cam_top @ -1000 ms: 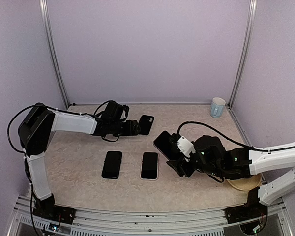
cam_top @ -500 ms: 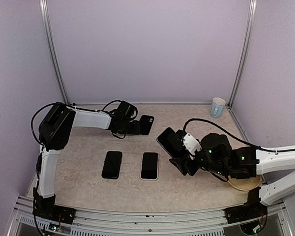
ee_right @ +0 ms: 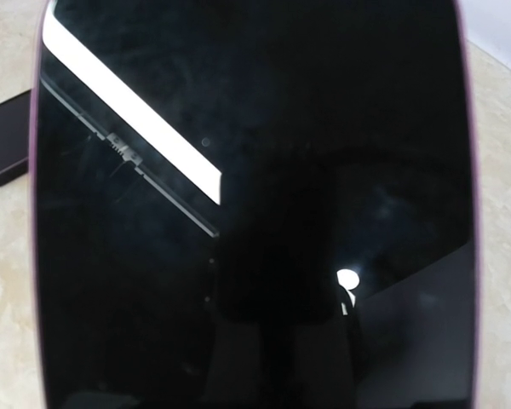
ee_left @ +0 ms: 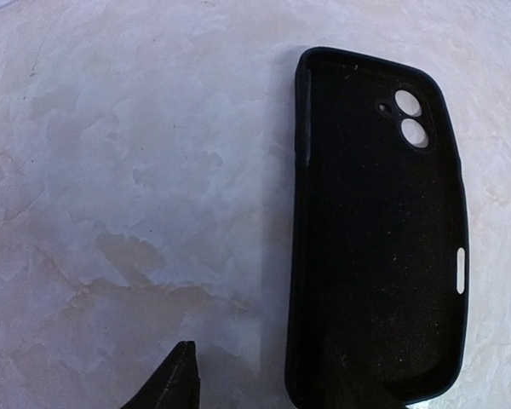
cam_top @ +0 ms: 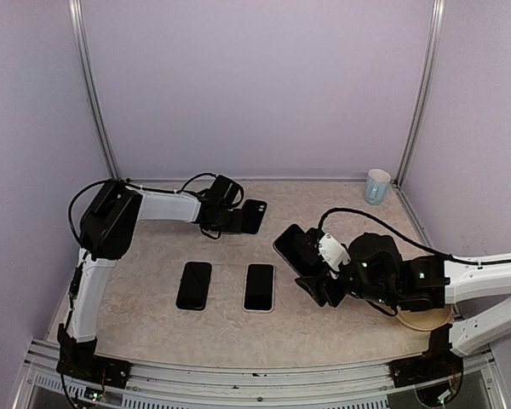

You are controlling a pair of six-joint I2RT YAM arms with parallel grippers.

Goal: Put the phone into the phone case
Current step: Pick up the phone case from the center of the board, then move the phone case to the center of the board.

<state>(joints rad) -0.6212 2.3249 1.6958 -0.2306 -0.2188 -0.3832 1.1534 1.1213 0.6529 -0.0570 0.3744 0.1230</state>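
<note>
The phone case (ee_left: 379, 239) lies hollow-up at 11 o'clock on the bare surface (cam_top: 153, 256), with the half-open left tool (cam_top: 236, 220) at its edge, gripping nothing. At its 4 o'clock, the right tool (cam_top: 312, 271) clamps the tilted phone (cam_top: 293, 246).

My left arm (cam_top: 166, 205) stretches low and far towards the back, wrist tilted down. The left tool (cam_top: 235, 220) has its jaws apart, one fingertip (ee_left: 177, 382) showing at the wrist. My right arm (cam_top: 477, 277) sweeps in from the right, and the right tool (cam_top: 309, 266) is clamped on the phone (cam_top: 289, 244), angled upward.
</note>
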